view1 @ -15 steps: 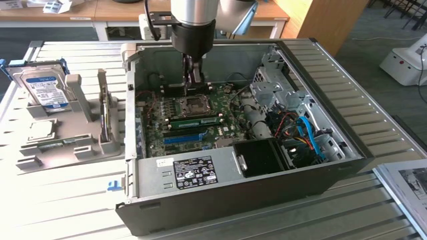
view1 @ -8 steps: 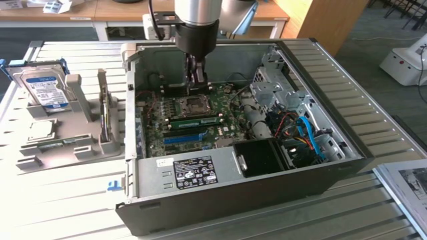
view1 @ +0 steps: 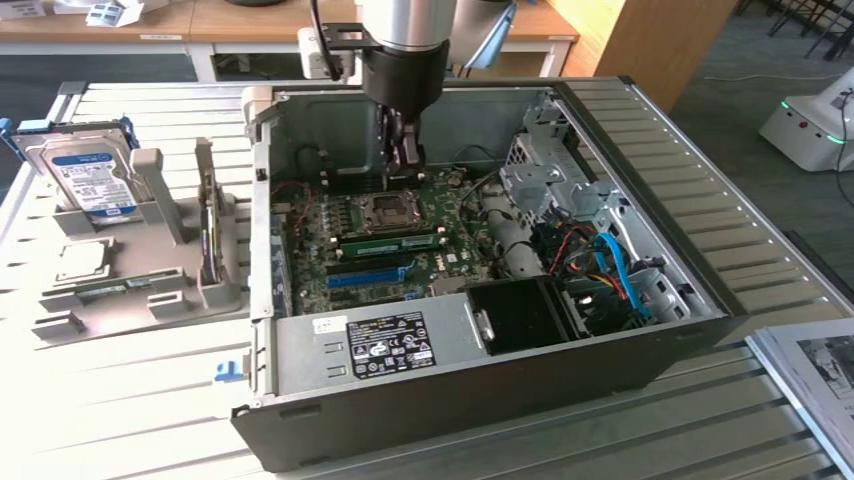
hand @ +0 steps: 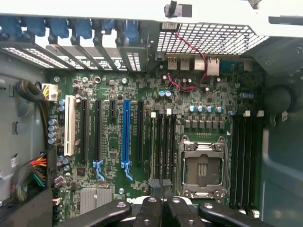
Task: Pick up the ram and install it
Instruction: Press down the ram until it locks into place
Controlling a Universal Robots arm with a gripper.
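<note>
Looking into the open black steel computer case (view1: 467, 395) lying on its side, the nearest item is the grey power-supply box with a black-and-white label (view1: 387, 345). Beyond it lies the long blue plastic expansion slot (view1: 367, 275). Just past that, the ram (view1: 391, 240), a slim green circuit-board strip with dark chips, stands on edge in a memory slot. It is just beside the square silver processor socket (view1: 391, 208). Judged from this, the stick is already in its slot; whether both end latches have caught cannot be told.

Farther back, the black two-fingered gripper (view1: 400, 160) hangs inside the case above the far side of the socket. Its fingers are pressed together with nothing visible between them, and they are apart from the ram.

Seating a stick well calls for pressure straight down into the slot. The load should be shared along the top edge, not on one end, so the board does not tilt or flex.
</note>
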